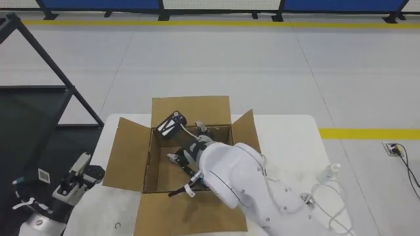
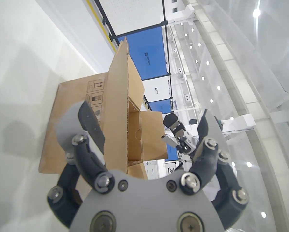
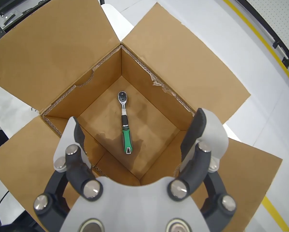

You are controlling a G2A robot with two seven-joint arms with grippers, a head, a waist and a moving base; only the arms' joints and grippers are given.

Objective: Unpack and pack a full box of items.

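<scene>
Hovering above the open cardboard box [image 3: 146, 92], right gripper [image 3: 137, 119] released, empty.
Green-handled ratchet wrench [image 3: 125, 124] lies on its floor; left gripper [image 2: 144, 109], also released, sits outside.

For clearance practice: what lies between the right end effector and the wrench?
Nothing: right wrist view shows bare space from the right end effector to the wrench.

White table [image 1: 292, 137] with open cardboard box [image 1: 125, 154] on it

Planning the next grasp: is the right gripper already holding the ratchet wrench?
No: the ratchet wrench lies on the floor of the box, and the right gripper hangs open above it, empty.
</scene>
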